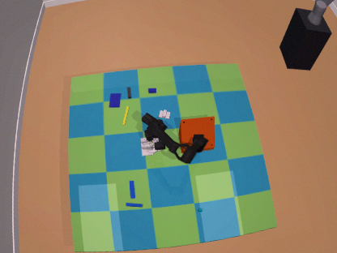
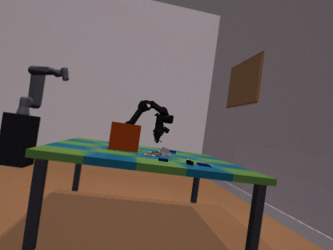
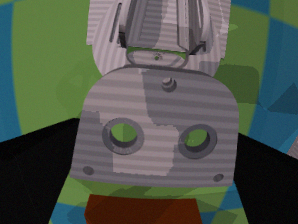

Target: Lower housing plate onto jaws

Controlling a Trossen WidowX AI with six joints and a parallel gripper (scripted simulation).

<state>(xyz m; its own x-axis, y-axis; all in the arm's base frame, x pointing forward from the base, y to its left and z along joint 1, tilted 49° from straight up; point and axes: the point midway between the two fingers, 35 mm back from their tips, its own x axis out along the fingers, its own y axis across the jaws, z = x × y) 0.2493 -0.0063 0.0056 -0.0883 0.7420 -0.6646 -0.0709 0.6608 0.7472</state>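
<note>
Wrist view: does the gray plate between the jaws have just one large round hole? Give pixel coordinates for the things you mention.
No, the gray plate (image 3: 159, 145) shows two large ringed holes side by side.

Lab-like room — second arm on pedestal.

Between my black gripper fingers sits the grey flat housing plate with two round holes.
</note>
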